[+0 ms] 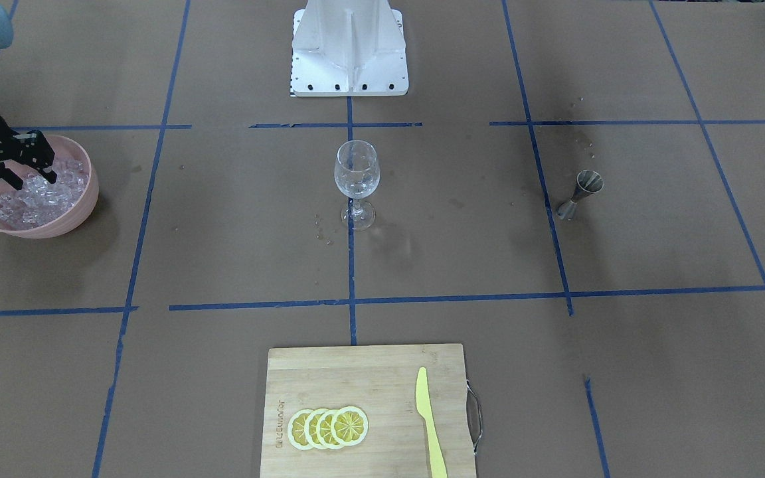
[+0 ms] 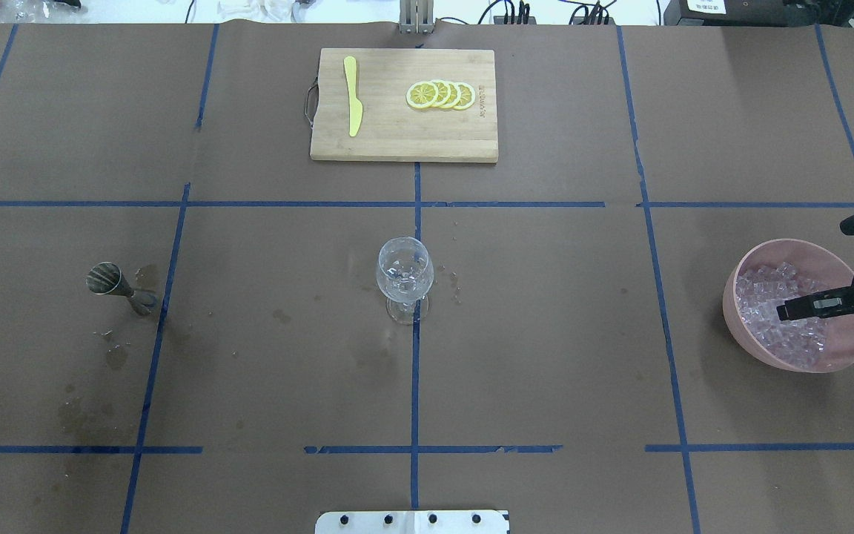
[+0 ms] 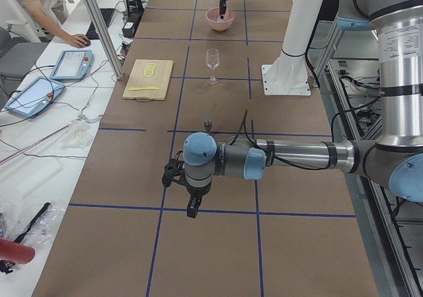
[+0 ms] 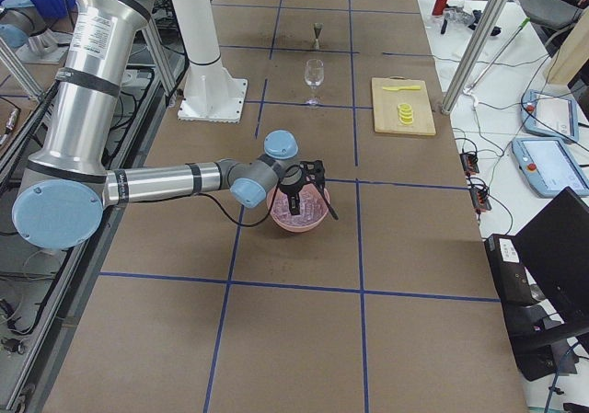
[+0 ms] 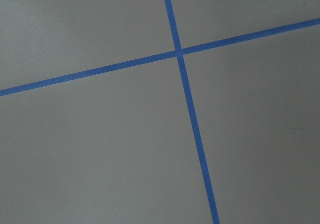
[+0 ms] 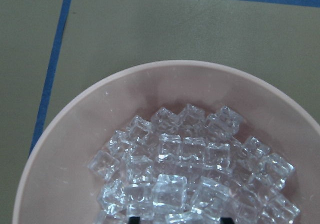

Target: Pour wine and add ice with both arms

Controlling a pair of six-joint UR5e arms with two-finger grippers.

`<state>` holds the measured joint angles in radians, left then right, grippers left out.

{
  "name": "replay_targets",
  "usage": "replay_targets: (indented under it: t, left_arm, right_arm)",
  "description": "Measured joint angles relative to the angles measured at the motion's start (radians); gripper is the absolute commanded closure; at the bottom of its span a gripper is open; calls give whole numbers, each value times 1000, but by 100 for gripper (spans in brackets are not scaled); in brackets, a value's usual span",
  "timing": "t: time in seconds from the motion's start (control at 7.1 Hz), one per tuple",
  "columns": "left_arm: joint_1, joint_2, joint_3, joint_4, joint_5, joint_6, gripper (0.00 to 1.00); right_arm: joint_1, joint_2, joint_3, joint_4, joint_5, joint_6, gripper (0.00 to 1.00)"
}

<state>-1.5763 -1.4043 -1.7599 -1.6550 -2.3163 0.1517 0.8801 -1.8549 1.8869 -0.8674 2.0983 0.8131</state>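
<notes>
We identify the bench as a brown-papered surface divided into rectangles by blue tape lines. A wine glass stands upright at centre, on a tape line. A metal jigger stands toward the robot's left, with damp stains near it. A pink bowl sits toward the right. A wooden cutting board lies at the far edge, opposite the white pedestal base.

A brown table gridded with blue tape adjoins a white bench holding a tablet.

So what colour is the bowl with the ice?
The bowl is pink, clearest in the overhead view.
</notes>
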Motion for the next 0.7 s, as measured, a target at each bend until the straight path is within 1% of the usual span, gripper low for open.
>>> replay_targets:
  t: [0.42,0.56,0.7]
  left_arm:
    - [0,0,0,-11,0,0,0]
    - [0,0,0,-21,0,0,0]
    - [0,0,0,-27,1,1,0]
  right_arm:
    - [-8,5,16,-3,-3,-65,100]
    - [-6,7,45,-10,4,-78,100]
    - [-3,20,89,-47,10,-84,100]
